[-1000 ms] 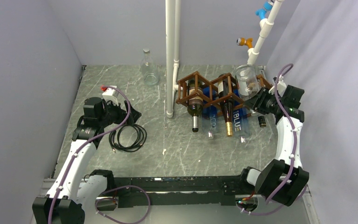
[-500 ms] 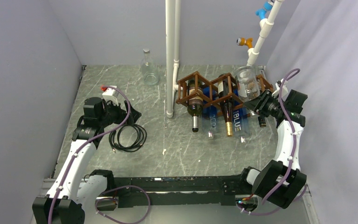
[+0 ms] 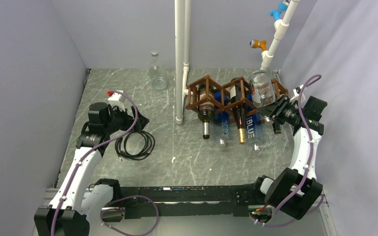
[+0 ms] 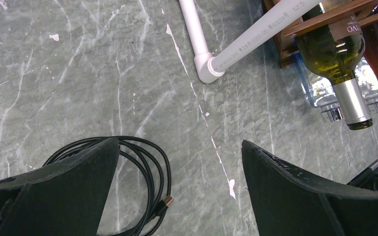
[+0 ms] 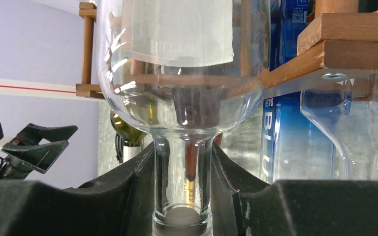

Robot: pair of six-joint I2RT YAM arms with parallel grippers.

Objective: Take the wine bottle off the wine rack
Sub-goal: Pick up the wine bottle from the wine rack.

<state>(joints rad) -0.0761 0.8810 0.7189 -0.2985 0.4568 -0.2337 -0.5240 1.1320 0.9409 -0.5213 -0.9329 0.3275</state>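
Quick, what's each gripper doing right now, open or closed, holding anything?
Left gripper: open, holding nothing.
Right gripper: closed on the neck of the clear bottle.

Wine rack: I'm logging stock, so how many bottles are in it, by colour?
Green bottle: 1
Brown bottle: 1
Blue-labelled clear bottles: 2
Plain clear bottle, neck in the right hand: 1
Total: 5, not counting an unclear dark stub beside that hand.
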